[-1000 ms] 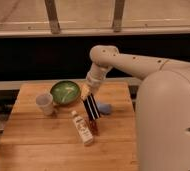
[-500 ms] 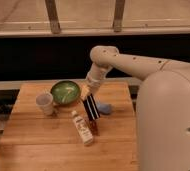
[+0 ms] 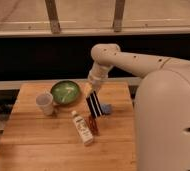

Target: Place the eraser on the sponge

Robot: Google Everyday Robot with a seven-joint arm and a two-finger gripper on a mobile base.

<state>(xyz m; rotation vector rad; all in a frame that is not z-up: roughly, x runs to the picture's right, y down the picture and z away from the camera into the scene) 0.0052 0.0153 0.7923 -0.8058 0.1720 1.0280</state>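
The eraser (image 3: 94, 105), a flat black block with a pale stripe, hangs tilted on end just above the table, and my gripper (image 3: 92, 93) is shut on its upper end. The arm comes down to it from the upper right. The sponge (image 3: 107, 108), a small light-blue pad, lies on the table right beside the eraser's lower right edge and is partly hidden by it. I cannot tell whether the eraser touches the sponge.
A dark red pepper-shaped thing (image 3: 93, 125) and a white bottle (image 3: 82, 128) lie just in front of the eraser. A green bowl (image 3: 65, 92) and a white cup (image 3: 45, 103) stand to the left. The wooden table (image 3: 33, 145) ends near the robot's white body on the right.
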